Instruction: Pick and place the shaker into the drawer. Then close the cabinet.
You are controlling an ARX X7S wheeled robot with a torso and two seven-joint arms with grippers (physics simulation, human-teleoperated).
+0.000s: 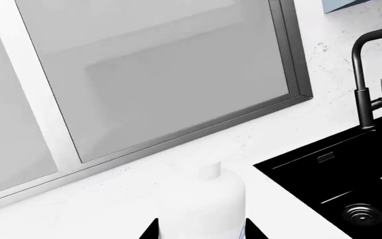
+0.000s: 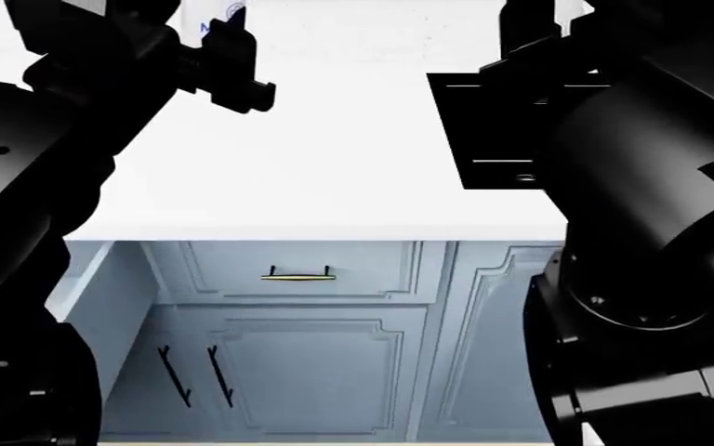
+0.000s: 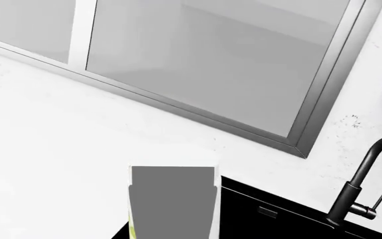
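Observation:
The shaker [image 1: 201,199] is a white bottle with a narrower cap and blue print. It is held above the white countertop between the black fingers of my left gripper [image 1: 202,221], which press against both its sides. In the head view its top [image 2: 215,20] peeks out beyond the left gripper [image 2: 239,79] at the back left. My right gripper [image 3: 172,229] straddles a grey-topped container [image 3: 172,199]; only one finger shows. The drawer [image 2: 103,307] stands pulled out at the lower left, mostly hidden by my left arm. The pale blue-grey cabinet [image 2: 332,372] runs under the counter.
A black sink [image 1: 350,184] with a black faucet [image 1: 367,74] lies beside the shaker, and the sink [image 2: 482,121] also shows under my right arm. A grey-framed window [image 1: 164,74] backs the counter. A shallow drawer front carries a brass bar handle [image 2: 297,273].

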